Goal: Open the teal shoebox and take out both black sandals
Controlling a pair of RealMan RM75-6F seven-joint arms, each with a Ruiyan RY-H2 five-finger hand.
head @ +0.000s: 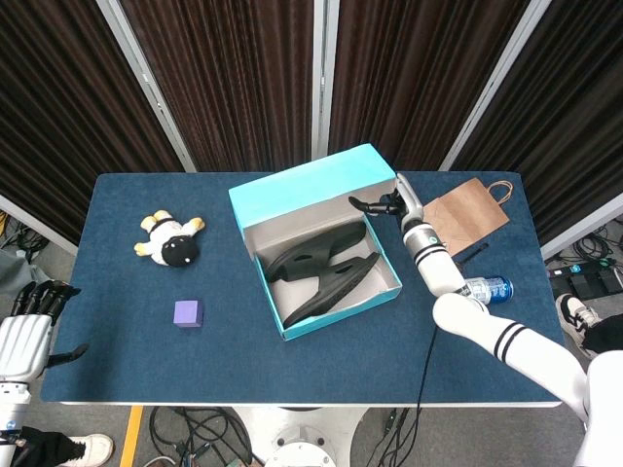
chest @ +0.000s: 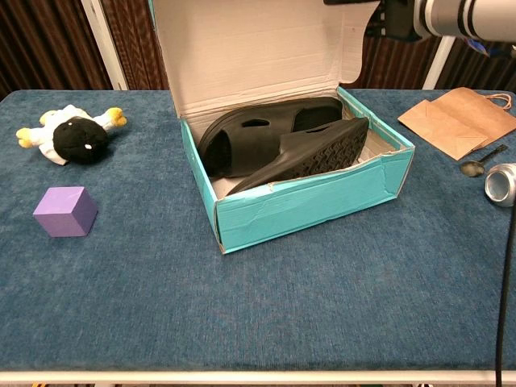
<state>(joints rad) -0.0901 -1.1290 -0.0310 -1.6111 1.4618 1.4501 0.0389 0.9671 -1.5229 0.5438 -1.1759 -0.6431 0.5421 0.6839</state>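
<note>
This is looking like a robot test room, not a home. Dark curtains [head: 224, 78] are hanging behind a table [head: 117, 360] wearing a blue cloth, and wires [head: 195, 428] are lying tangled on the floor under it. A white robot arm [head: 506, 345] is reaching over the table.

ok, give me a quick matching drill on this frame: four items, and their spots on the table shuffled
Items:
1. plush toy
2. purple cube
3. brown paper bag
4. black sandals

Places:
A. inside the open teal shoebox
B. far right of the table, beyond the can
C. left side, toward the back
D. left side, nearer the front edge than the toy

Pairs: 1-C, 2-D, 3-B, 4-A
</note>
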